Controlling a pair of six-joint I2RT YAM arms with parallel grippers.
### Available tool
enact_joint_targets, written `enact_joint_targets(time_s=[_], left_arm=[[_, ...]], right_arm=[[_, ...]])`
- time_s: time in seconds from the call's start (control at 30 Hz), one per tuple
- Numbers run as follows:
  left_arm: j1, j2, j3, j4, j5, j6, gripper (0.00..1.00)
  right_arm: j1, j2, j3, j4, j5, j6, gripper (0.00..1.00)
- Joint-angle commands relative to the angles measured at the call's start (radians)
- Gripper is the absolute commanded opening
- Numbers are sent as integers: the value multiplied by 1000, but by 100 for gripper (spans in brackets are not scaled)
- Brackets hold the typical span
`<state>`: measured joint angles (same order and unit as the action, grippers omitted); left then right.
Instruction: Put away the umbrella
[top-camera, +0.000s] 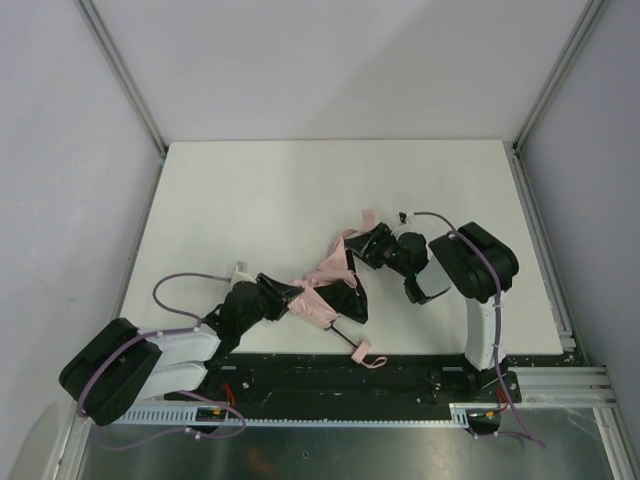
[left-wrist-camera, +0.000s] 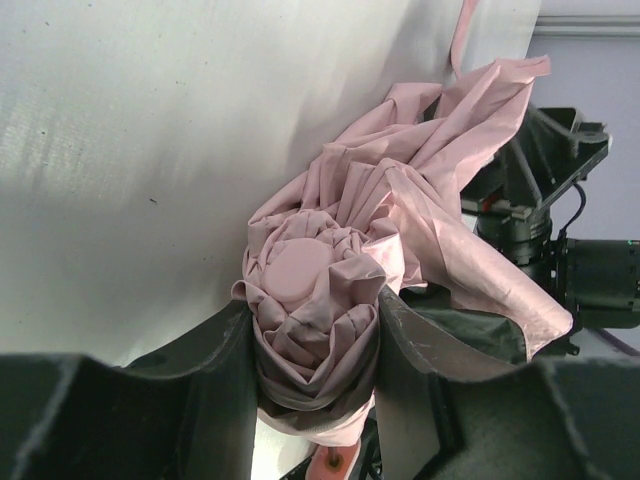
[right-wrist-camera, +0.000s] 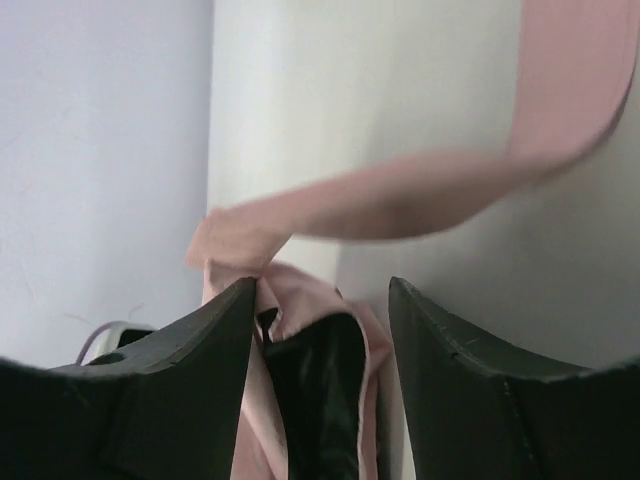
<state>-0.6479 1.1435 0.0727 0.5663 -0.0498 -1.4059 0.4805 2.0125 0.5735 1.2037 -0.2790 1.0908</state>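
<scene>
The umbrella (top-camera: 328, 283) lies half folded near the table's front edge, pale pink fabric with a dark lining showing. Its thin shaft ends in a small pink handle (top-camera: 368, 356) at the table's front edge. My left gripper (top-camera: 283, 303) is shut on the bunched top of the umbrella (left-wrist-camera: 305, 265), the folds squeezed between both fingers (left-wrist-camera: 225, 370). My right gripper (top-camera: 366, 246) is at the canopy's far end, jaws apart. In the right wrist view a fold of fabric (right-wrist-camera: 310, 380) rests against one finger, with a gap to the other. A blurred pink strap (right-wrist-camera: 400, 200) crosses above it.
The white table (top-camera: 300, 190) is enclosed by pale walls, with aluminium posts (top-camera: 120, 75) at the back corners. A black rail (top-camera: 330, 375) runs along the front edge by the arm bases. The right arm's body (left-wrist-camera: 560, 250) sits to the right of the canopy.
</scene>
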Motion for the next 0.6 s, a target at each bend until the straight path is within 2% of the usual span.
enact_joint_targets(time_s=[0.0,0.07,0.2,0.3,0.37,0.4,0.47,0.5,0.57], left_arm=[[-16,-7,-3,-35,-11,4,0],[-18,1,-1,-37,-12,1,0],[-22,11,-4,-36,-11,-7,0],[-24,13,-6,-37,-12,-10,0],[-26,13,-6,-37,-12,-11,0],[-26,13,-5,-38,-12,-10,0],[-26,15,-3,-38,-13,-6,0],[-27,16,-2,-39,-13,-6,0],[-27,15,-5,-39,-14,-11,0]], right_arm=[[-3,53,84,374,6,25,60],[-15,82,125,373,1,22,60],[-56,142,196,364,7,15,50],[-87,180,274,358,-19,29,39],[-111,182,309,321,-20,17,28],[-126,174,331,265,-21,9,20],[-153,133,380,108,-32,-43,11],[-163,99,415,-31,-24,-105,9],[-167,24,528,-419,33,-266,8]])
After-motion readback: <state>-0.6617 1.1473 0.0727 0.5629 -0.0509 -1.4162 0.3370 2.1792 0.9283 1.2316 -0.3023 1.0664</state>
